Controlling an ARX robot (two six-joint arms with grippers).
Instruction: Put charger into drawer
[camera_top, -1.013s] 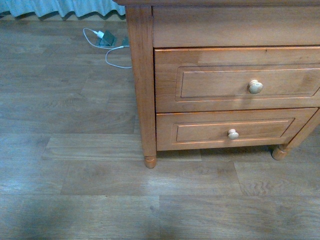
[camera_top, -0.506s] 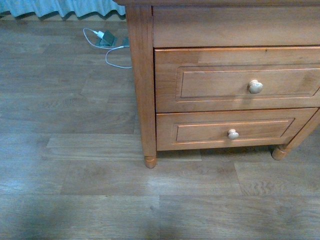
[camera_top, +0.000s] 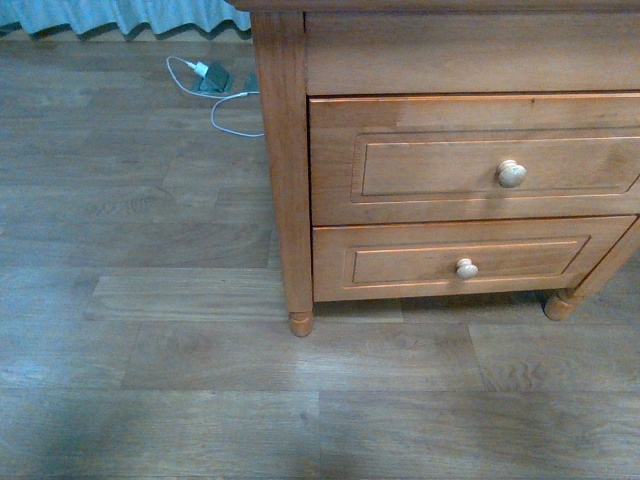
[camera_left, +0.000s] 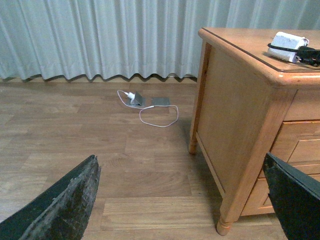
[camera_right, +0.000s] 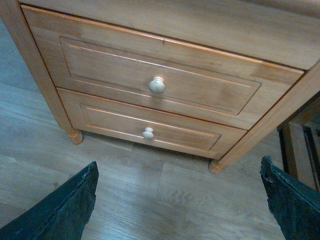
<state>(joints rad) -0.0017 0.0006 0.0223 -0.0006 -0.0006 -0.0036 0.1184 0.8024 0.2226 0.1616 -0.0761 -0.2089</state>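
Front view, from the left of the frame: a pale curtain (camera_top: 120, 15) hangs along the upper left edge. Just below it a thin white cable (camera_top: 215, 95) loops on the wood floor (camera_top: 150, 380) beside a dark grey block (camera_top: 213, 78). Right of centre stands the orange-brown nightstand (camera_top: 285, 180). The drawer (camera_top: 420, 160) fills the middle right of the frame, shut flush, with its round pale knob (camera_top: 511, 173) on the recessed panel. Under it sits the shallower drawer (camera_top: 400, 262), also shut, with a smaller knob (camera_top: 466, 268).

From my left wrist I see my left gripper (camera_left: 180, 165) held out level beside the nightstand's side panel, facing the curtain. My two dark fingers (camera_left: 70, 205) are spread wide apart with nothing between them but floor. The charger (camera_left: 287, 42) lies on the nightstand's top near its front edge, white-grey, with its black cord (camera_left: 307, 52) trailing off one end. It is well apart from my fingers and outside the drawer.

From my right wrist I see my right gripper (camera_right: 179, 167) tilted down toward the drawer fronts from a little way back. Its fingers (camera_right: 67, 207) are also wide apart and empty, touching nothing. Both knobs sit between them in that view, the larger one on the drawer above the smaller one.
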